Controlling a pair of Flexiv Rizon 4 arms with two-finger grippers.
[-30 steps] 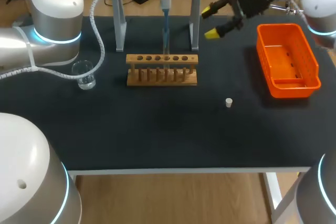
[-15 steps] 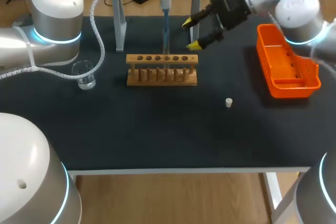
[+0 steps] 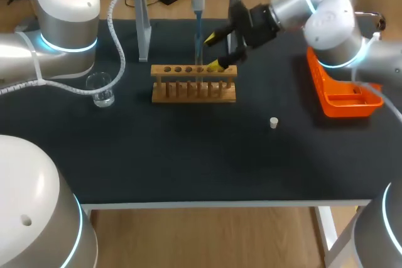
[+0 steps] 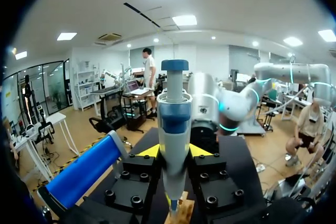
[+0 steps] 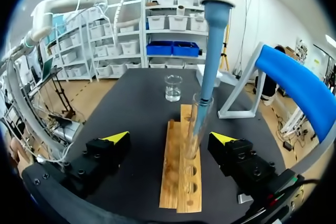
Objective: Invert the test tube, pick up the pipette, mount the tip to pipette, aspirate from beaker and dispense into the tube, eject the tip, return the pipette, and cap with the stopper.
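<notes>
Dispense step: left fingers (image 4: 173, 150) grip the pipette (image 4: 174, 119), tip down in the tube (image 5: 196, 129) that stands in the rack (image 5: 180, 182), seemingly just ahead between the open right fingers (image 5: 170, 138), so hold the pipette plumb, press slowly, and don't knock the glass.

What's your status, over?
Left gripper shut on pipette, tip in test tube. Right gripper open, just short of test tube. Stopper loose on table.
</notes>
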